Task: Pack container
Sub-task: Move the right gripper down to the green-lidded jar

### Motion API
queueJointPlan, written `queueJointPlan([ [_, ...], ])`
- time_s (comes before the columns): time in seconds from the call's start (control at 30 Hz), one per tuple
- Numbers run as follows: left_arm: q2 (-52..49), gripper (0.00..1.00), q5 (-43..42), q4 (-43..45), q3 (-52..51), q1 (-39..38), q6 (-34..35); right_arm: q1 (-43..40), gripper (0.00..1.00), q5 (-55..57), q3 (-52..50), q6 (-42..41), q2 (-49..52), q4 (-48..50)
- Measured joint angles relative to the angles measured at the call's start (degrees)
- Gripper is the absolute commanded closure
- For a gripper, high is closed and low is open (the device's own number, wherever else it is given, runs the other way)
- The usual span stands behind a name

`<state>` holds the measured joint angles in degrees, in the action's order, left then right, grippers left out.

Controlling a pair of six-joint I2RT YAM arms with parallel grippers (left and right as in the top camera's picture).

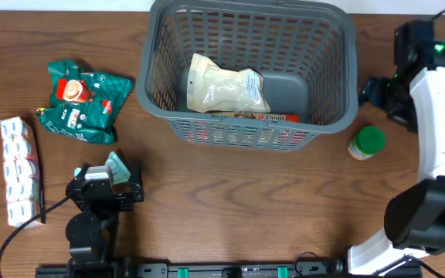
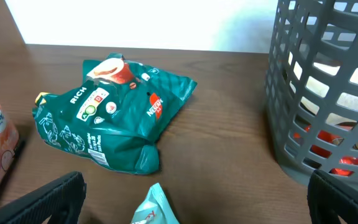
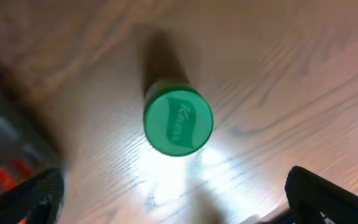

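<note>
The dark grey slotted container (image 1: pixel 329 116) stands at the back centre and also shows in the left wrist view (image 2: pixel 303 93). Inside it lie a cream pouch (image 1: pixel 226 86) and a red-orange packet (image 1: pixel 257 117). My left gripper (image 1: pixel 108 173) is open near the front left, with a small teal packet (image 1: pixel 117 164) lying on the table below its fingers (image 2: pixel 194 208); the packet (image 2: pixel 157 208) is not gripped. My right gripper (image 1: pixel 375 91) is open and empty, held above a green-lidded jar (image 1: pixel 367 143), which stands upright right of the container. In the right wrist view the jar (image 3: pixel 178 121) sits ahead of the spread fingers (image 3: pixel 179 211).
A green snack bag (image 1: pixel 82 100) lies left of the container and shows in the left wrist view (image 2: pixel 110 112). A white multipack (image 1: pixel 18 170) lies at the far left edge, with a black cable (image 1: pixel 22 224) beside it. The right arm's white body (image 1: pixel 439 116) stands at the right edge.
</note>
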<state>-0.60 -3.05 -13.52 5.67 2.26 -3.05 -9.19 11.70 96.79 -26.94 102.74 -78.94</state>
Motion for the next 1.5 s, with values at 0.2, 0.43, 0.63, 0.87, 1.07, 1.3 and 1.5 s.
queueJointPlan([
  [0.2,0.02,0.01,0.0,0.0,0.0,0.0,0.0,-0.5,0.01,0.37,-9.29,-3.21,0.0,6.21],
  [0.43,0.02,0.01,0.0,0.0,0.0,0.0,0.0,-1.51,0.01,-1.38,-17.25,-4.31,0.02,12.57],
  [0.63,0.0,0.01,0.0,0.0,0.02,0.0,0.0,-4.61,0.01,-2.58,-19.3,-4.26,0.0,14.69],
  [0.87,0.0,0.01,0.0,0.0,0.0,0.0,0.0,-7.26,0.01,-3.15,-19.3,-2.56,0.02,16.11],
  [1.07,0.02,0.01,0.0,0.0,0.0,0.0,0.0,-7.37,0.01,-5.88,-19.3,-1.2,0.0,18.34],
  [1.3,0.02,0.01,0.0,0.0,0.0,0.0,-0.02,-7.37,0.01,-8.55,-19.3,-0.9,0.0,19.93],
  [1.5,0.0,0.01,0.0,0.0,0.02,0.0,0.0,-7.37,0.01,-9.09,-19.41,-0.9,0.0,20.44],
])
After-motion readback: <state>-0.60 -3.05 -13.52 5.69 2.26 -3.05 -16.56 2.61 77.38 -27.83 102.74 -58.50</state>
